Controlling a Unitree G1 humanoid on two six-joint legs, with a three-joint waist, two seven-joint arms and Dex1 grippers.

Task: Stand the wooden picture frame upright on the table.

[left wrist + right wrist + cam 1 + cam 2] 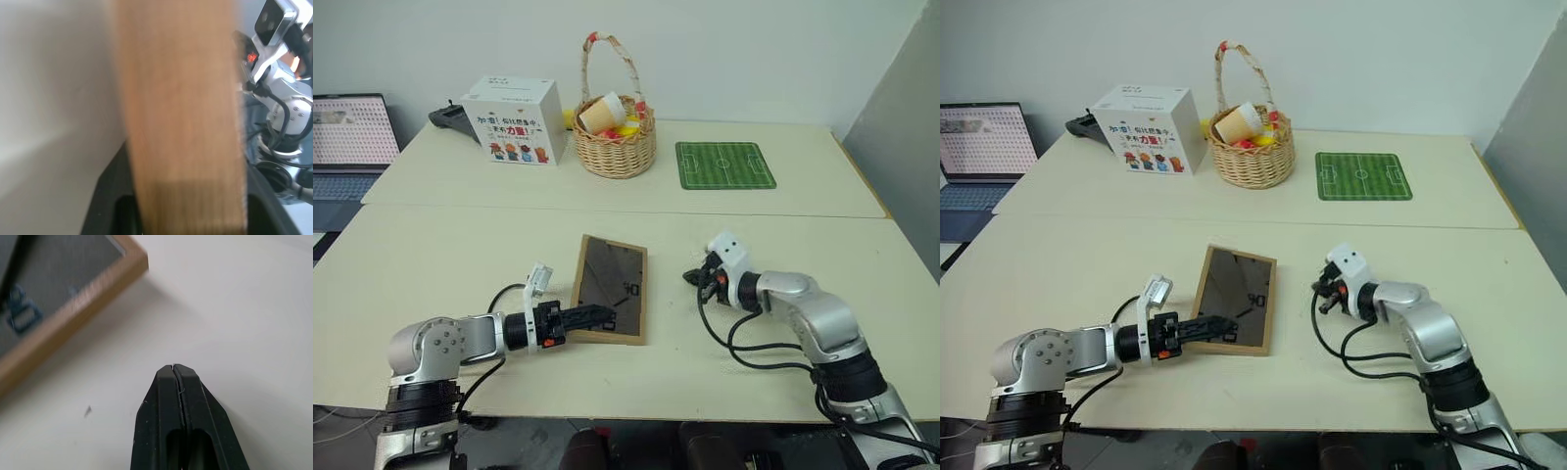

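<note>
Left gripper (592, 319): black fingers closed down around the near edge of the small rectangular light-wood picture frame (612, 288); the left wrist view has the wood rail (183, 122) between the two fingers, so it has hold of the frame. Frame lies dark back panel up on the large pale cream table (460, 264), its near edge at the left fingertips, the rest running away from that hand toward the far side. Whether the gripped edge is off the surface, cannot tell.

Right gripper (172, 369): fingers pressed fully together, nothing between them. It sits just to the right of the frame, apart from it, tip aimed at bare tabletop; a frame corner (132, 257) shows ahead of and beside it in the right wrist view. Seen from the head it sits here (1324, 290).

Well beyond both hands, on the far table: woven wicker basket with tall handle (617, 142) holding paper cups and small items, white printed cardboard box (514, 119) to its left, green soccer-field mat (724, 164) to its right. Open laptop (350, 132) far off to the left of the left hand.
</note>
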